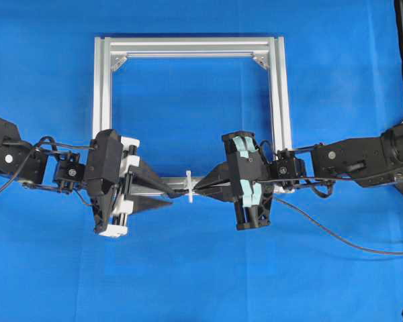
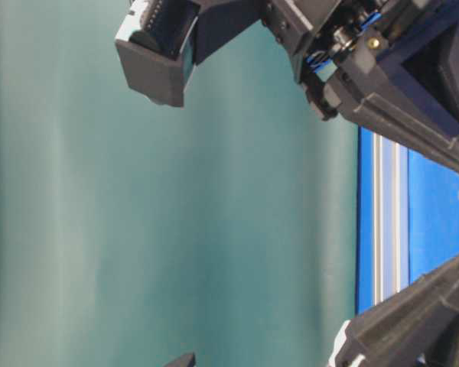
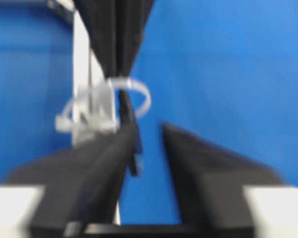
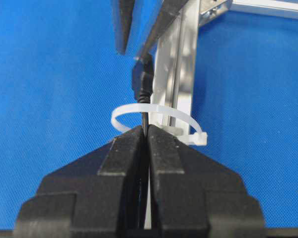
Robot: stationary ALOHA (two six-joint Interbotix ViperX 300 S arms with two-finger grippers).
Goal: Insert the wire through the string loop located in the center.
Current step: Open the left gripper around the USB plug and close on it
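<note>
The white string loop [image 4: 161, 111] stands on the front bar of the silver frame [image 4: 181, 64]. My right gripper [image 4: 145, 130] is shut on the thin black wire [image 4: 145, 119] just in front of the loop. The wire runs through the loop, and its dark plug tip [image 4: 141, 82] sticks out on the far side. My left gripper [image 3: 146, 129] faces it from that side with its fingers apart, the plug tip [image 3: 132, 151] lying against one finger [image 3: 104, 163]. Seen from overhead, both grippers meet at the loop [image 1: 189, 188], left gripper [image 1: 172, 199], right gripper [image 1: 199, 191].
The square aluminium frame [image 1: 188, 47] lies on blue cloth. The rest of the wire [image 1: 336, 236] trails off to the right across the cloth. In the table-level view only parts of the arms and a frame bar [image 2: 386, 222] show.
</note>
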